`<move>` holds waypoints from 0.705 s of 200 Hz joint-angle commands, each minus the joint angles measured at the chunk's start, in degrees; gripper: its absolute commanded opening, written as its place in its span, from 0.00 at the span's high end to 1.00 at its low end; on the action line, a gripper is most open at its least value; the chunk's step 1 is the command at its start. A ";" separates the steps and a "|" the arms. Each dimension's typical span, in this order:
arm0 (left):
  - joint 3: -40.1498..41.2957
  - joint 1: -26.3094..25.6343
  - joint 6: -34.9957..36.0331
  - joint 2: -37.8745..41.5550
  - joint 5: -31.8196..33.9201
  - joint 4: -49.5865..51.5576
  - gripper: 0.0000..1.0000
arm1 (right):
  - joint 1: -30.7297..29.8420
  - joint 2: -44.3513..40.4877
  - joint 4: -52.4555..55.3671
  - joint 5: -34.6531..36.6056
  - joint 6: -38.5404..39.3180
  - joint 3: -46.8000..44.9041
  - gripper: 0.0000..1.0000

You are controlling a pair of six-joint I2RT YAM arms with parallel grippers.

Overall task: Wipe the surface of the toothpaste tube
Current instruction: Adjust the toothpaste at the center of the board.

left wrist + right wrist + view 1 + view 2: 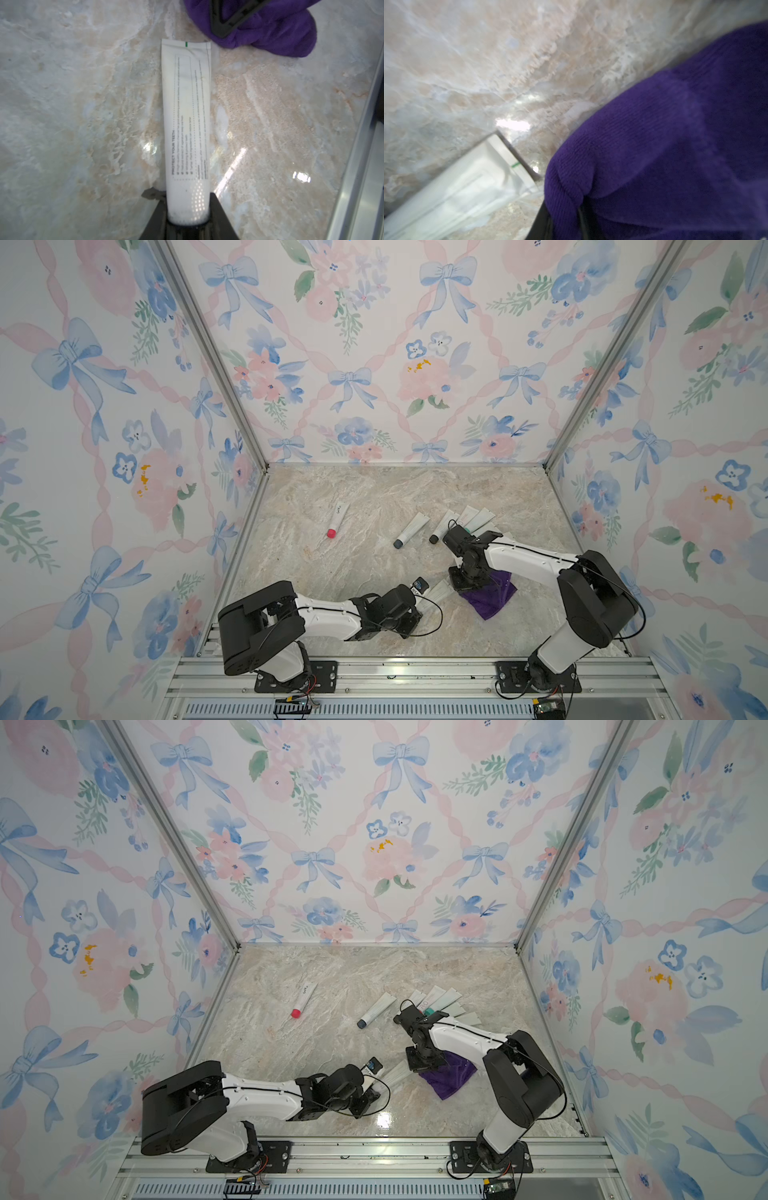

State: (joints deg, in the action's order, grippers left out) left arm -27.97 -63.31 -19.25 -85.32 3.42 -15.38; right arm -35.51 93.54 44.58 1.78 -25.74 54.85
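A white toothpaste tube (187,116) with grey print lies flat on the marble table (374,497). My left gripper (188,220) is shut on its cap end. In both top views the tube (439,591) (392,1073) reaches from my left gripper (417,605) (372,1088) toward the right arm. My right gripper (571,224) is shut on a bunched purple cloth (675,135) (492,597). The cloth (270,27) sits just beyond the tube's crimped end (512,164), close beside one corner. I cannot tell whether they touch. The cloth hides the right fingertips.
A red-capped tube (337,519) lies on the left of the table, toward the back. A grey-capped tube (411,530) and a fan of several more tubes (467,518) lie behind the right arm. Floral walls close three sides. An aluminium rail (415,668) runs along the front.
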 commanded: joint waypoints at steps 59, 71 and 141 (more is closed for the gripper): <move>4.40 10.08 -7.06 6.79 5.30 2.85 0.73 | 6.89 -13.98 -1.20 2.81 -6.63 -9.00 0.80; 4.11 11.50 -7.91 5.85 5.62 3.06 0.73 | 8.59 -15.93 -1.42 2.70 -6.63 -9.21 0.80; 1.96 16.64 -13.14 4.56 11.45 8.79 0.73 | 12.74 -18.83 0.07 1.35 -3.94 -6.71 0.80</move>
State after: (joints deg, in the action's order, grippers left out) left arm -25.08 -48.56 -28.91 -80.16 11.22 -11.09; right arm -23.64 75.16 43.79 3.40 -30.63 46.15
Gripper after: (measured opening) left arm 0.286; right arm 0.203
